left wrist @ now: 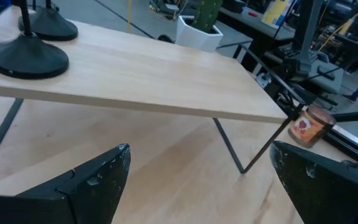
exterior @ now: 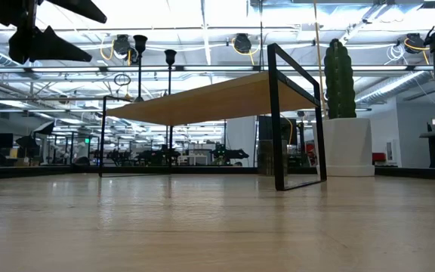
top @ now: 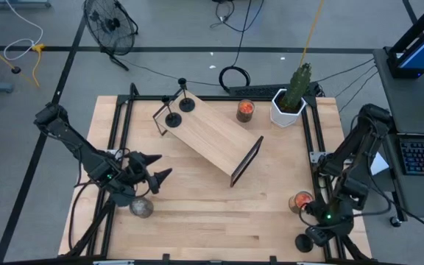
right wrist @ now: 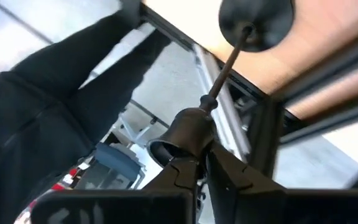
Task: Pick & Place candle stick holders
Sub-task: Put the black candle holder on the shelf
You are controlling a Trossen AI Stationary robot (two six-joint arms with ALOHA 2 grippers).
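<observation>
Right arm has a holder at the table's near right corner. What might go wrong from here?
The right gripper pinches the matte-black candle stick holder only at its cup end, far from the disc base, so it may swing or slip. The orange glass candle jar stands close beside that arm; lifting could knock it. Two more black holders crowd the wooden shelf's far end.

- The wooden shelf (top: 208, 136) is blocking the table's (top: 197, 213) middle, lying diagonally.
- Two candle stick holders (top: 180, 110) are crowding its far-left end (the near boards are lying open).
</observation>
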